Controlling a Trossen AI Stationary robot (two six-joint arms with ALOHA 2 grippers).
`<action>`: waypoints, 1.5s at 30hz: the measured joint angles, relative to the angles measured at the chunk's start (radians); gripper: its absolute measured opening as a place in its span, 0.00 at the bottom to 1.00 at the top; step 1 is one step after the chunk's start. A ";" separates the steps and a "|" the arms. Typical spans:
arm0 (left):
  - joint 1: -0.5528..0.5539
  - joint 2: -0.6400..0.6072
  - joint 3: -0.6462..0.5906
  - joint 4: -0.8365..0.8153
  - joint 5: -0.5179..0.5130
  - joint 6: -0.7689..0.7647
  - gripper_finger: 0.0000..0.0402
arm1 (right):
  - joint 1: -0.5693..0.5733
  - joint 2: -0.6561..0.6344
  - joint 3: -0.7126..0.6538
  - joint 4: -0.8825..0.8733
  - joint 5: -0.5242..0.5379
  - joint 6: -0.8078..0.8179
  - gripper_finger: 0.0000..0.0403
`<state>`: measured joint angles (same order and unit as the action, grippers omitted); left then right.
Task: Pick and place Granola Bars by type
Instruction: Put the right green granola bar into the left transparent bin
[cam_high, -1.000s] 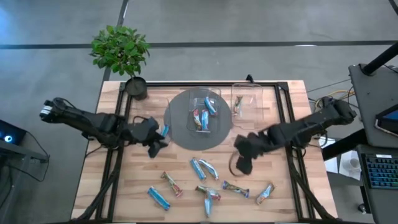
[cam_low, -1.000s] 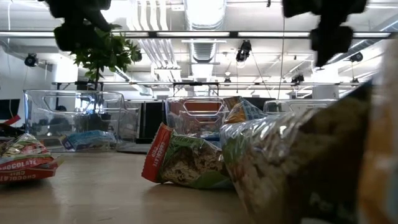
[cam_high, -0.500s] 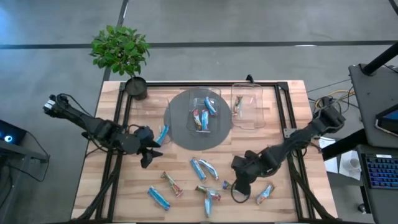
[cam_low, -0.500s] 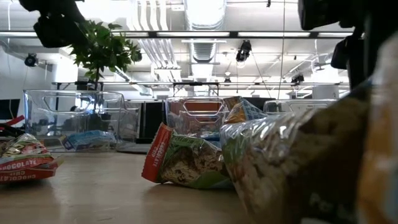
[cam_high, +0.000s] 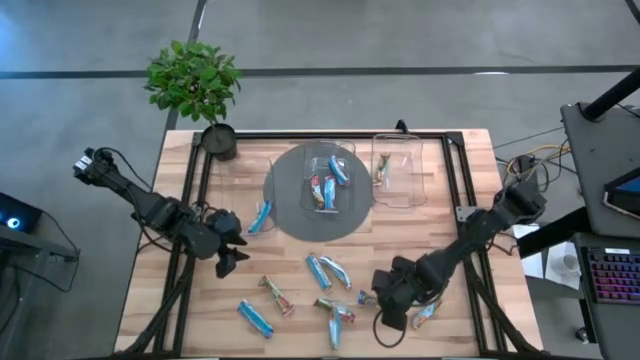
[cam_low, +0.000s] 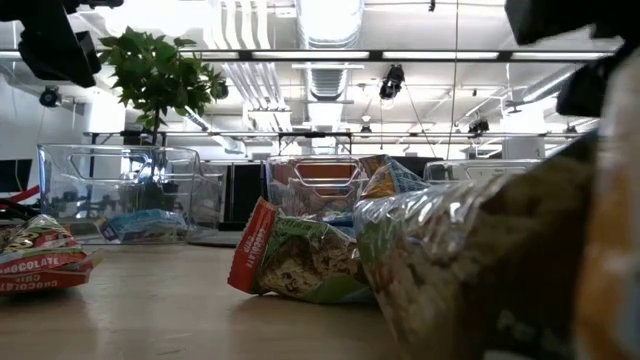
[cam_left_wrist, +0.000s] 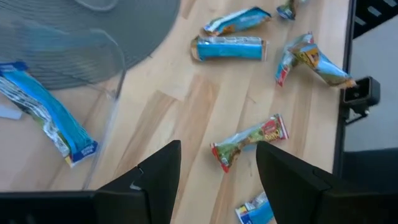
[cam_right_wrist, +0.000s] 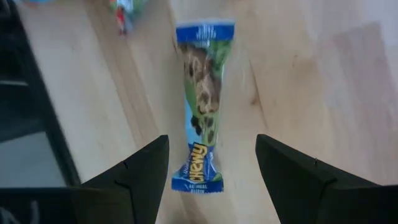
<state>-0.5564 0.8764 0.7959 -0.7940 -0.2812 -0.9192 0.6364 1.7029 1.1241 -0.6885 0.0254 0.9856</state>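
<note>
Several granola bars (cam_high: 318, 270) lie scattered flat on the near half of the wooden table. More bars sit in a clear container (cam_high: 327, 185) on a grey disc, one lies in a second container (cam_high: 383, 168), and a light blue bar (cam_high: 262, 215) rests left of the disc. My left gripper (cam_high: 228, 258) is open above bare wood. In its wrist view a red-and-green bar (cam_left_wrist: 249, 140) shows ahead between the fingers of my left gripper (cam_left_wrist: 217, 149). My right gripper (cam_high: 390, 315) is open near the near edge, and my right gripper (cam_right_wrist: 211, 140) frames a blue-and-green bar (cam_right_wrist: 200, 134) lying flat.
A potted plant (cam_high: 195, 85) stands at the far left corner. A black frame (cam_high: 330, 135) runs along the table's far edge and down both sides. The grey disc (cam_high: 285, 215) covers the middle. In the low view, bars (cam_low: 300, 260) lie close to the camera.
My left gripper has drawn back from the light blue bar beside the disc, toward the table's near edge and a little left. My right gripper has travelled from mid-table toward the near edge, ending over the bars there. No bar has moved.
</note>
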 joint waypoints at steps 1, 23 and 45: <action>0.000 0.000 0.000 0.000 -0.010 0.000 0.48 | 0.006 0.015 -0.001 -0.002 0.001 0.000 0.57; 0.000 0.003 -0.019 0.000 -0.035 -0.041 0.48 | 0.030 0.170 -0.016 0.039 -0.035 0.061 0.55; 0.143 -0.055 -0.098 0.316 -0.064 -0.294 0.48 | -0.236 -0.080 0.044 0.039 0.109 -0.106 0.08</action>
<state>-0.4135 0.8219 0.6977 -0.4779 -0.3452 -1.2135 0.4004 1.6224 1.1682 -0.6497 0.1348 0.8800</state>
